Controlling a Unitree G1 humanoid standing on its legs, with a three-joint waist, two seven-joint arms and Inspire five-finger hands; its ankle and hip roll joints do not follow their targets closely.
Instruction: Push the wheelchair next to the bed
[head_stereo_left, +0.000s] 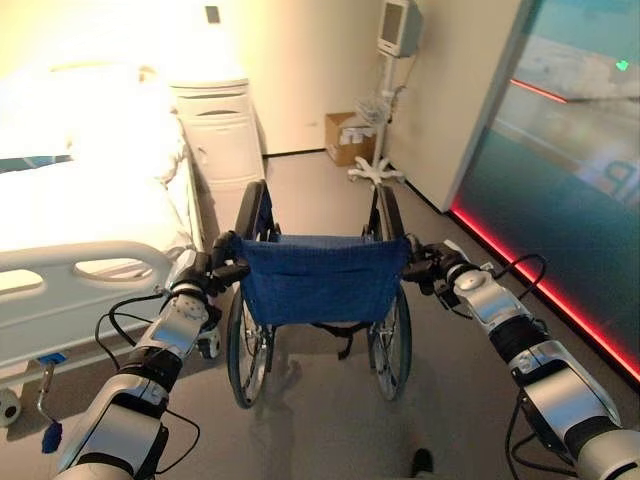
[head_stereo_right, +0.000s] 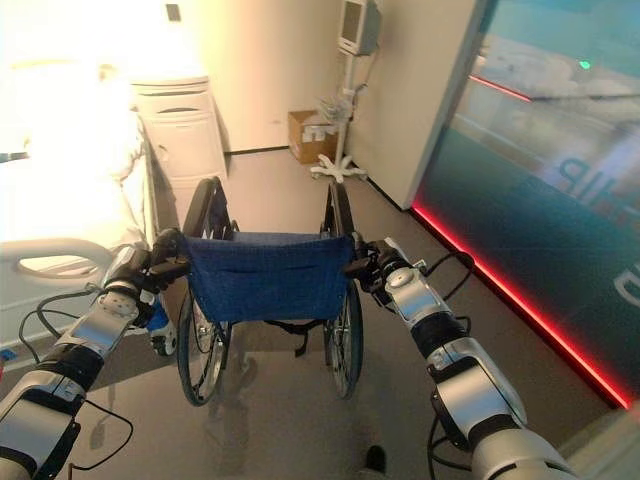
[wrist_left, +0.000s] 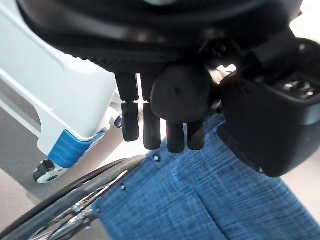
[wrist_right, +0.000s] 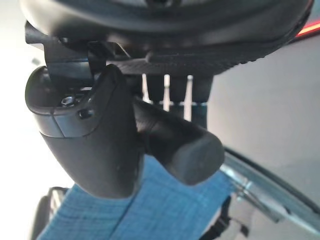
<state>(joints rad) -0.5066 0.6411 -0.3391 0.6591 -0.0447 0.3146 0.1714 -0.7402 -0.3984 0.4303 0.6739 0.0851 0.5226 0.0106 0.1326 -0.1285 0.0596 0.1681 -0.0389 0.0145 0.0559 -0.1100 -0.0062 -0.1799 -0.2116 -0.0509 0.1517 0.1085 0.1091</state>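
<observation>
Your left hand (head_stereo_left: 205, 277) is wrapped around the wheelchair's left push handle (wrist_left: 180, 97), fingers curled over the grip with the thumb beside it; you can see this in the left wrist view. Your right hand (head_stereo_left: 432, 264) is likewise clamped on the right push handle (wrist_right: 180, 145), thumb and fingers closed round the black grip. The wheelchair (head_stereo_left: 320, 280) sits directly ahead of both hands, its blue fabric backrest (head_stereo_left: 322, 278) spanning the gap between them, so neither arm is nearer; you hold it squarely from behind.

The chair's long axis runs straight away from you, and its seat faces forward toward the far wall, where a white bedside cabinet (head_stereo_left: 220, 140) and a monitor stand (head_stereo_left: 385, 110) wait. The hospital bed (head_stereo_left: 80, 210) lies outboard of your left hand, its white footboard just beside that hand and its length roughly parallel to the chair's axis. The chair's left wheel (head_stereo_left: 245, 345) is already near the bed frame.

So the chair looks partly alongside already. I judge that the next move wants a forward push with at most a slight bias toward your left hand's side, watching that wheel against the bed frame.
</observation>
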